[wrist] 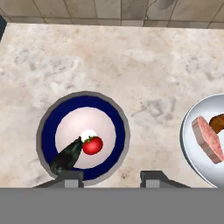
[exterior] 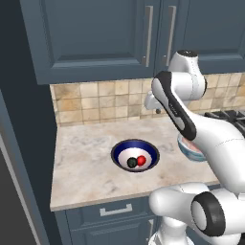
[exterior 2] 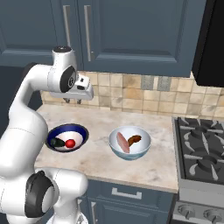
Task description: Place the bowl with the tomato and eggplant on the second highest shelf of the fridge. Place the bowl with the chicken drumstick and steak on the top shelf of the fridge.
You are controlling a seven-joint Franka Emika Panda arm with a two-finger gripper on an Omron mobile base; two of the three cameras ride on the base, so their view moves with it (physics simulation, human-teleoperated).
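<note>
The blue-rimmed bowl (exterior: 135, 155) stands upright on the marble counter (exterior: 86, 162), about midway between its front edge and the backsplash. Its inner wall is dark blue and its floor is pale. Inside it lie the tomato (exterior: 141, 160) and the eggplant (exterior: 132, 162), touching each other at the centre of the bowl floor. In the hand view the tomato (wrist: 92, 145) sits just beside the eggplant (wrist: 66, 158), which extends toward the rim of the blue-rimmed bowl (wrist: 83, 101).

The white bowl (exterior 2: 129, 142) stands on the same counter, apart from the blue-rimmed bowl and between it and the stove (exterior 2: 201, 153). It holds the steak (exterior 2: 122, 142) and the chicken drumstick (exterior 2: 134, 140), which rest against each other. In the left base view, the arm's forearm hides most of the white bowl (exterior: 190, 149).

The gripper (exterior 2: 74, 100) hangs above the counter, well out from the tiled backsplash (exterior 2: 131, 92), pointing downward, well above both bowls. The two fingertips (wrist: 70, 177) stand spread apart, with nothing between them. In the hand view the gap between them falls over the near rim of the blue-rimmed bowl and the bare counter beside it.

Dark blue wall cabinets (exterior 2: 131, 30) hang above the backsplash, and a drawer (exterior: 115, 210) sits below the counter.
</note>
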